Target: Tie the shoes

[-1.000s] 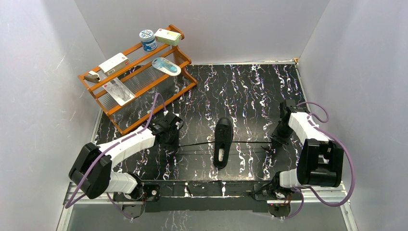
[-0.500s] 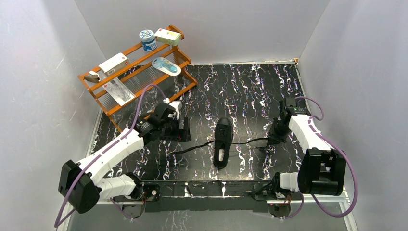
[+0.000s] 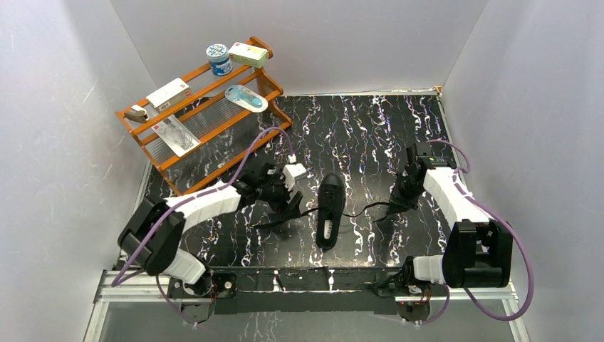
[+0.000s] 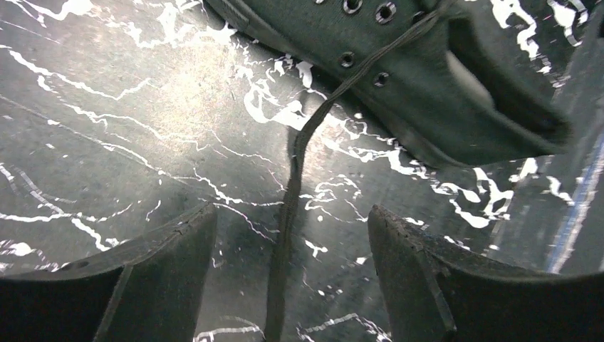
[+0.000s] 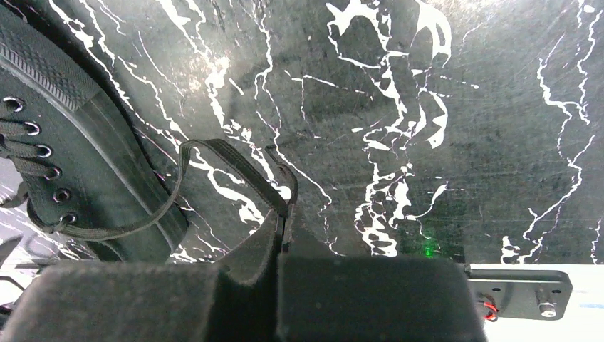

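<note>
The shoe (image 3: 330,210), a small black low-top sneaker, lies in the middle of the table with its toe pointing away from the arms. Its left lace (image 3: 281,218) trails slack over the table towards my left gripper (image 3: 290,203). In the left wrist view that lace (image 4: 288,214) runs between the spread fingers (image 4: 174,246) of the open left gripper (image 4: 292,224), touching neither, and the shoe (image 4: 427,92) shows at top right. My right gripper (image 3: 396,204) is shut on the right lace (image 5: 235,167), which loops back to the shoe (image 5: 64,149); the right gripper (image 5: 285,214) pinches it at the tips.
A wooden rack (image 3: 265,134) with a jar, boxes and packets stands at the back left. White walls close the table on three sides. The black marbled tabletop (image 3: 356,135) stretches behind the shoe. A metal rail (image 3: 313,281) runs along the near edge.
My left gripper has opened, let go of the left lace and swung right, close to the shoe. Both laces, taut before, now lie slack. The right gripper moved slightly inward, still shut.
</note>
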You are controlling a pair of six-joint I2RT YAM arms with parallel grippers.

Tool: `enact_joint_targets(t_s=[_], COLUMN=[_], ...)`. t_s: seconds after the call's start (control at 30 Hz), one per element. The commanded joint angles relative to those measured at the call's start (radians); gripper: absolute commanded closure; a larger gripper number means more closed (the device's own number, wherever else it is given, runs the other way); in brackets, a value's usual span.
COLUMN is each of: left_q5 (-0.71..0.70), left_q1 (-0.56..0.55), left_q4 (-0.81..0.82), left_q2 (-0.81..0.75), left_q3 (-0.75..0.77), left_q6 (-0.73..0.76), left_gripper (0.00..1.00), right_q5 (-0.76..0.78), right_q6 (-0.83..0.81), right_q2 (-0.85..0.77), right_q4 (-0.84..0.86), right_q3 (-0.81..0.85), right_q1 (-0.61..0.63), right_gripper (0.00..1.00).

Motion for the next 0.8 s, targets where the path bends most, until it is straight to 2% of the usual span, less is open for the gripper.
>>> enact_joint_targets(t_s=[0.0, 0.23, 0.33, 0.63, 0.7, 0.73, 0.77], left_q5=[0.055, 0.111, 0.142, 0.169, 0.153, 0.139, 0.124], left_q1=[0.002, -0.011, -0.034, -0.072, -0.074, -0.076, -0.077], left_q4=[0.234, 0.468, 0.456, 0.421, 0.429, 0.439, 0.451], left_q2=[0.067, 0.194, 0.252, 0.301, 0.294, 0.284, 0.268], left_q3=[-0.060, -0.084, -0.054, -0.016, -0.019, -0.024, -0.031], left_q6=[0.114, -0.017, -0.006, 0.031, 0.023, 0.012, 0.001], left_gripper=[0.27, 0.44, 0.50, 0.56, 0.82, 0.88, 0.89], right_q5=[-0.031, -0.049, -0.059, -0.071, -0.074, -0.078, -0.082], right_q6=[0.006, 0.009, 0.011, 0.015, 0.019, 0.023, 0.028], right_q2=[-0.024, -0.044, -0.045, -0.044, -0.051, -0.054, -0.056], right_q4=[-0.054, -0.081, -0.084, -0.094, -0.094, -0.096, -0.100], right_q3=[0.050, 0.054, 0.052, 0.071, 0.066, 0.064, 0.066], right_q1=[0.015, 0.021, 0.021, 0.021, 0.021, 0.022, 0.021], right_gripper=[1.00, 1.00, 1.00, 1.00, 1.00, 1.00, 1.00])
